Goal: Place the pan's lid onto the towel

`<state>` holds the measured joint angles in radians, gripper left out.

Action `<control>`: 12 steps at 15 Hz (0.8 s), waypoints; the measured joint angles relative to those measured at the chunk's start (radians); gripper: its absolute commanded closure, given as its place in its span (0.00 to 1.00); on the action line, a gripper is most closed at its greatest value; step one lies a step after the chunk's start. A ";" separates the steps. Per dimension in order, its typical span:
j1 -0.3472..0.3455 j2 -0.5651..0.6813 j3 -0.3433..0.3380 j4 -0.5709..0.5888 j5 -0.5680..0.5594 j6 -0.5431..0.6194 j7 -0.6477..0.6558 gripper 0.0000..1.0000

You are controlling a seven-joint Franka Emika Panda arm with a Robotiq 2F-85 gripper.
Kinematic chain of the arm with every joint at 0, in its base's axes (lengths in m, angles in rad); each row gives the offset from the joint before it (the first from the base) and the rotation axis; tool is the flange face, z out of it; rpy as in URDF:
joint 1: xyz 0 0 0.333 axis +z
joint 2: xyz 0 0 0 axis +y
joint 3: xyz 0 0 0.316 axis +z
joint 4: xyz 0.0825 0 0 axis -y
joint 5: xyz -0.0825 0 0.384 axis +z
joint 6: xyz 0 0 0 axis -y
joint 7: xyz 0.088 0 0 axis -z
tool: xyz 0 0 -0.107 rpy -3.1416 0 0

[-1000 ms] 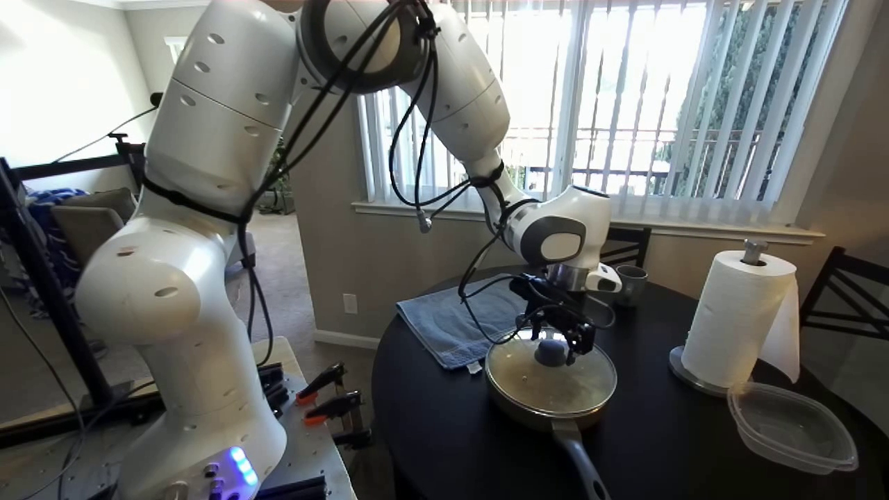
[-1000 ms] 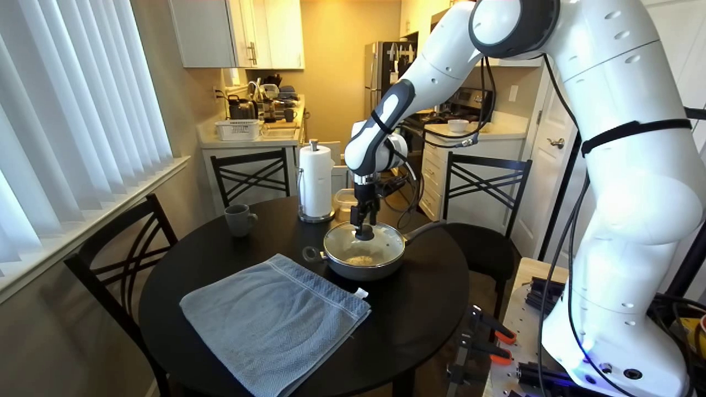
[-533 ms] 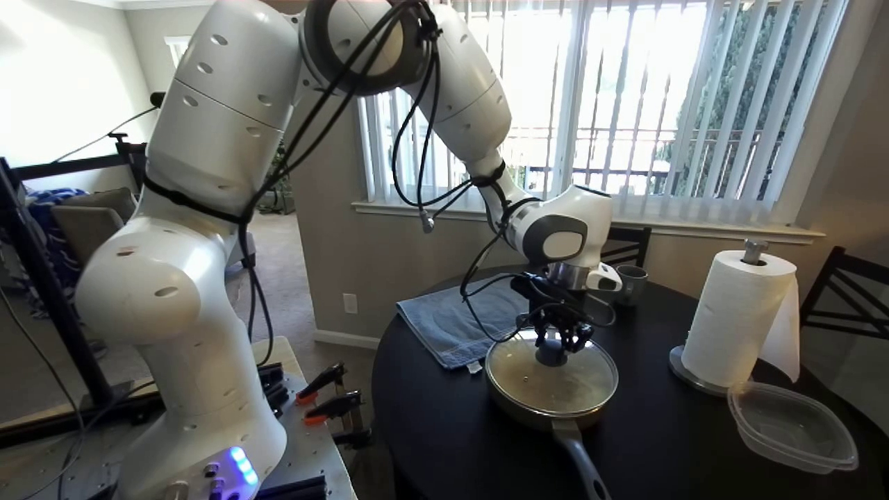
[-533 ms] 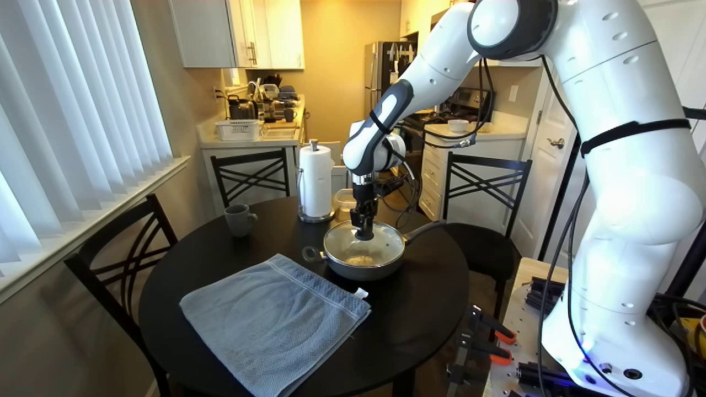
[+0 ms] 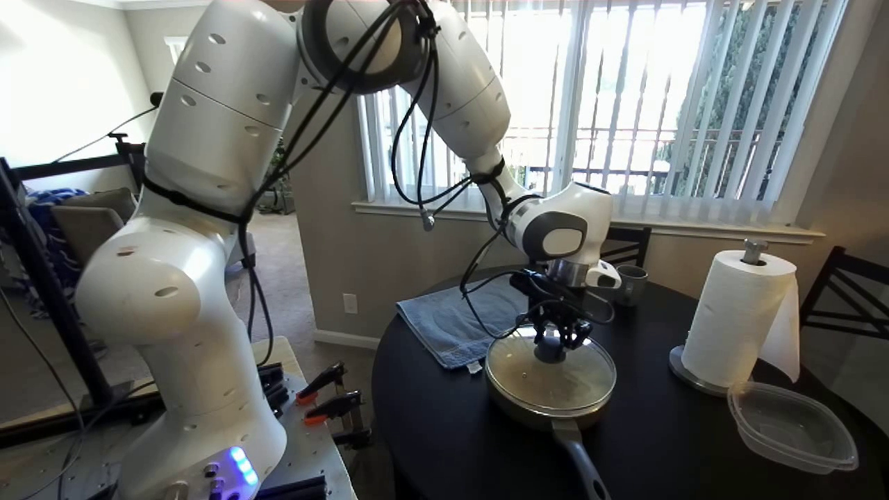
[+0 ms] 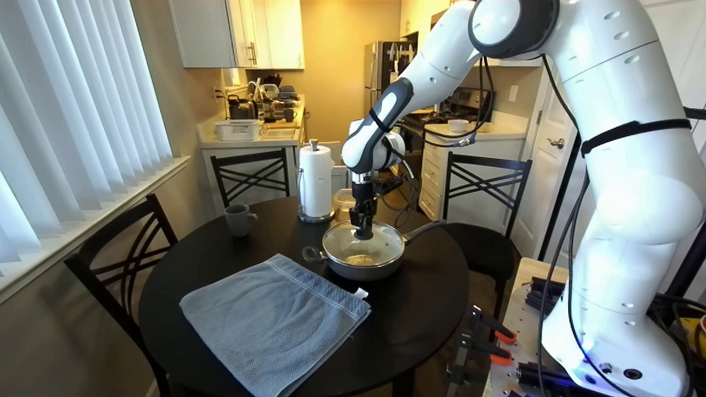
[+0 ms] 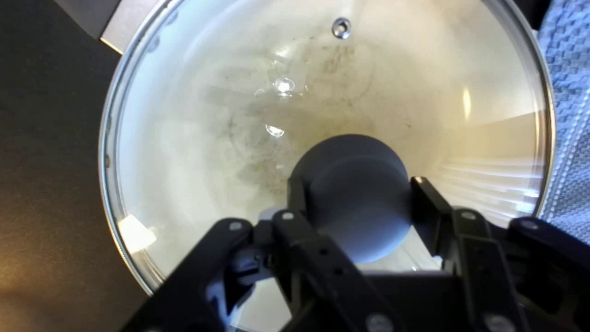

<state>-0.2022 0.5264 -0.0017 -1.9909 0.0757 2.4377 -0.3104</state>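
The lid (image 7: 207, 161), clear glass with a metal rim, covers the pan (image 6: 367, 271) in both exterior views. My gripper (image 7: 358, 197) is shut on the lid's dark round knob (image 7: 355, 216), one finger pressed to each side. The lid (image 5: 521, 382) is level and close over the pan's rim; whether a thin gap lies between them I cannot tell. The pan's handle (image 5: 580, 455) points away from the towel. Flat and slightly rumpled, the blue-grey towel (image 6: 270, 320) lies beside the pan; its edge (image 7: 571, 147) shows at the right of the wrist view.
On the dark round table (image 6: 182, 259) stand a grey mug (image 6: 239, 220), a paper towel roll (image 5: 740, 319) and a clear plastic container (image 5: 792, 430). A small ring-shaped thing (image 6: 311, 253) sits at the pan's side. Chairs surround the table; loose cables hang from the arm.
The fingers, apart around the knob a second ago, have closed on it. Since half a second ago the gripper and the lid have shifted very slightly, a little upward in the exterior views.
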 measured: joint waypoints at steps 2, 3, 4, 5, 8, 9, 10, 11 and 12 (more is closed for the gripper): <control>0.001 -0.030 0.008 0.000 0.000 -0.026 0.000 0.67; 0.003 -0.052 0.012 0.001 0.000 -0.046 0.000 0.67; 0.006 -0.076 0.016 0.001 0.000 -0.069 0.001 0.67; 0.012 -0.098 0.018 0.003 0.000 -0.097 0.002 0.67; 0.046 -0.132 0.020 0.036 -0.004 -0.198 0.009 0.67; 0.063 -0.131 0.020 0.053 -0.008 -0.231 0.014 0.67; 0.083 -0.125 0.022 0.072 -0.011 -0.263 0.020 0.67; 0.105 -0.116 0.024 0.093 -0.015 -0.291 0.027 0.67; 0.127 -0.102 0.029 0.116 -0.022 -0.317 0.035 0.67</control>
<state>-0.0750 0.4246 0.0271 -1.8751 0.0541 2.1211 -0.2757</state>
